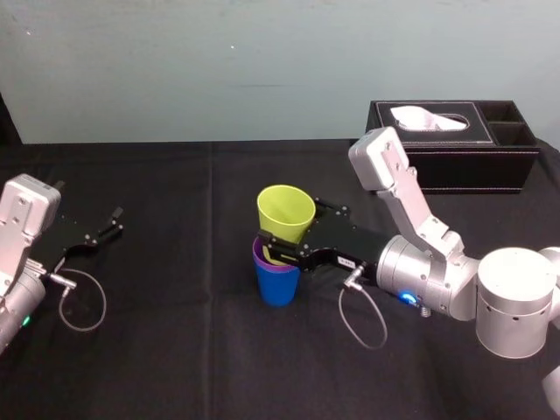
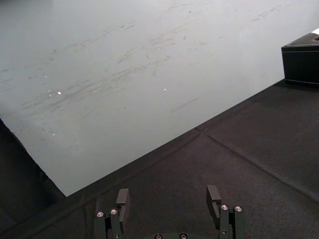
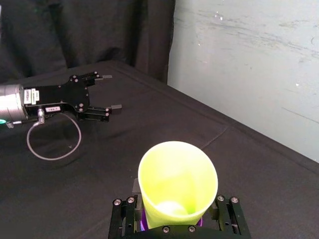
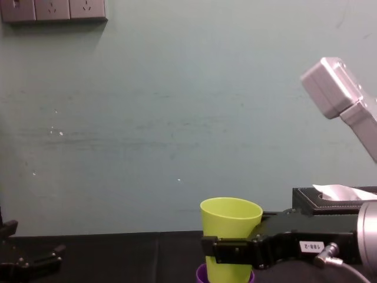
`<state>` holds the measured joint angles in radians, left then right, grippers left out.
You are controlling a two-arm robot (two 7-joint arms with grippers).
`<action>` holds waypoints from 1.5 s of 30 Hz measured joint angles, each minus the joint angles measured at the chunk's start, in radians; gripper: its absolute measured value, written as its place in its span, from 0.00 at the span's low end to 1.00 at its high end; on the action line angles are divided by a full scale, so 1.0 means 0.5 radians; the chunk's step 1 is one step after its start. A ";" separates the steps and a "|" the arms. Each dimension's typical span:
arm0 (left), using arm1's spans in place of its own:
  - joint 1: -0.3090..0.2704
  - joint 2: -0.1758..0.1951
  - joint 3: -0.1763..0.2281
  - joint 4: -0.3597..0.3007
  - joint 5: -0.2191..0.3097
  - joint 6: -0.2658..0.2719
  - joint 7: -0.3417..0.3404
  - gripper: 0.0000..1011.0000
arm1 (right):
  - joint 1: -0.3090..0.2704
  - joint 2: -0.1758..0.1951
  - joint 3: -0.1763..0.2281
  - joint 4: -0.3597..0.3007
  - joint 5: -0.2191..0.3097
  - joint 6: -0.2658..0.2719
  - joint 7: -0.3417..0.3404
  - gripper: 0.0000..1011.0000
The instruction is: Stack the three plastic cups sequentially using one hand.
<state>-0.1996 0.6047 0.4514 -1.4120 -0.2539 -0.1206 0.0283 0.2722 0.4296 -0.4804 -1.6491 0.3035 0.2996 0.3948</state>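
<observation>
While behind yellow-green cup (image 1: 286, 213), tissue box (image 1: 464, 166).

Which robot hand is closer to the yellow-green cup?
Right. The right gripper holds the yellow-green cup between its fingers; the left gripper rests open, far off on the robot's left.

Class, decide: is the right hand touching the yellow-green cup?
Touching. The right wrist view shows the right hand clamping both sides of the yellow-green cup; left hand parked aside.

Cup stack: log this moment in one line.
right gripper: shut on yellow-green cup | base inside purple cup, nested in blue cup | left gripper: open, idle at left | stage: third cup unreleased
</observation>
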 joint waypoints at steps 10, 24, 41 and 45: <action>0.000 0.000 0.000 0.000 0.000 0.000 0.000 1.00 | 0.005 -0.018 -0.016 0.044 -0.053 -0.024 0.003 0.73; 0.000 0.000 0.000 0.000 0.000 0.000 0.000 1.00 | -0.001 -0.034 -0.018 0.067 -0.086 -0.032 0.028 0.73; 0.000 0.000 0.000 0.000 0.000 0.000 0.000 1.00 | -0.010 -0.040 -0.018 0.071 -0.102 -0.031 0.030 0.73; 0.000 0.000 0.000 0.000 0.000 0.000 0.000 1.00 | -0.009 -0.040 -0.017 0.071 -0.100 -0.030 0.030 0.79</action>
<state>-0.1995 0.6047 0.4514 -1.4120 -0.2539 -0.1205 0.0283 0.2675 0.4098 -0.4891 -1.6138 0.2534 0.2845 0.4099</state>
